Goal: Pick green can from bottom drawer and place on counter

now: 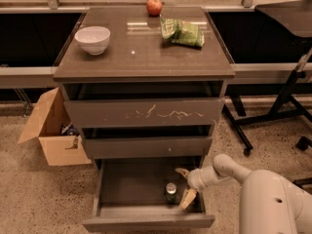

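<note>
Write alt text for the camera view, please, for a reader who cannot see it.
The robot's open gripper reaches into the pulled-out bottom drawer, just right of the upright green can. On the counter above sit a white bowl, an apple and a green snack bag. A cardboard box stands beside the cabinet.

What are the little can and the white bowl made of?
The can looks like metal: its top is shiny silver. The bowl looks like glazed ceramic, smooth and glossy white, though it could be plastic. The end effector is open beside the can, in the drawer.
</note>
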You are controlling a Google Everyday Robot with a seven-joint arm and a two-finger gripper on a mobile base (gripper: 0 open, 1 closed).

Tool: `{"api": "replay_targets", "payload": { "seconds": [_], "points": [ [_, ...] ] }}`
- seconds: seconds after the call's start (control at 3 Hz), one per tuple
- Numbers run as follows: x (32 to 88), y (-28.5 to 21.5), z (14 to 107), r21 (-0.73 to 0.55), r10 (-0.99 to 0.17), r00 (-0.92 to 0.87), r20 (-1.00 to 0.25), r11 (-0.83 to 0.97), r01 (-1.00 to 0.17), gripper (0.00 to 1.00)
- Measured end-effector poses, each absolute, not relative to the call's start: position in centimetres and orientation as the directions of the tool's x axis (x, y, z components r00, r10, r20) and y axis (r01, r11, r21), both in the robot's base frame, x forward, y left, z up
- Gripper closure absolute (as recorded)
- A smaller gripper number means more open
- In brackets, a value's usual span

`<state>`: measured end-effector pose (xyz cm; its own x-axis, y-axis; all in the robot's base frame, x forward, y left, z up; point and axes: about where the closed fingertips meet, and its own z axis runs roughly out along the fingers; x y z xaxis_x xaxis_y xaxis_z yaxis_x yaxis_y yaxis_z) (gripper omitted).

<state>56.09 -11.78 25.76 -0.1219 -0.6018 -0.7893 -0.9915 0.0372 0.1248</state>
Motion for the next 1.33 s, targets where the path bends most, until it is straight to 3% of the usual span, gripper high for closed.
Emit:
{"api": "replay_targets", "payload": {
  "seconds": [1.0, 1.33],
  "points": [
    [58.0, -10.6, 20.3, 0.095, -0.578, -0.068, -0.813, -0.016, -0.995, 0.00],
    [58.4, -10.3, 18.4, 0.103, -0.568, -0.078, -0.819, -0.012, -0.995, 0.23]
  ]
}}
